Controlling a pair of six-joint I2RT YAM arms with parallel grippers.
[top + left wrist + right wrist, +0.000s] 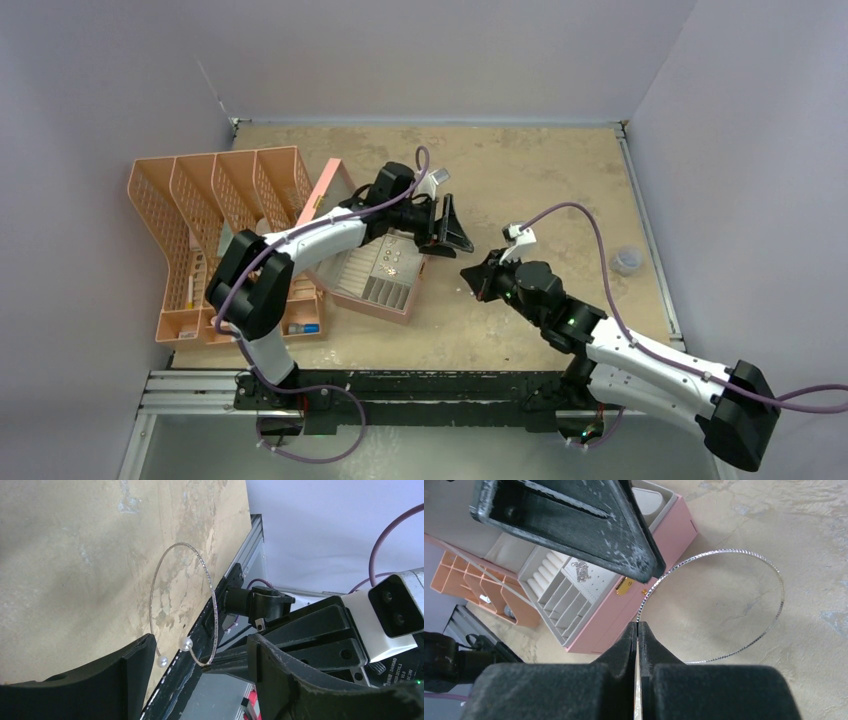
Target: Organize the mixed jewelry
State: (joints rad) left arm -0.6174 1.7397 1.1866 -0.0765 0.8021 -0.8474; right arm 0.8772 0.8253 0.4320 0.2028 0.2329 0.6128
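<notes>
On the table (520, 170), your pink jewelry box (370, 302) is lying open at the left. A few small pieces (391, 262) are already sitting in its tray, so the sorting is looking partly done. Your right gripper (638, 627) is pinching the thin silver hoop (782, 592) just right of the box. Your left gripper (200, 642) is holding its fingers spread either side of the hoop's pearl ends, and the hoop is not yet put away.

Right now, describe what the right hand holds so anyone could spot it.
Find the pink jewelry box. Right of it, the right hand pinches a wire hoop near the open left hand. Unlike the box's small pieces, it is wide, thin, silvery, tipped with two pearly beads.
</notes>
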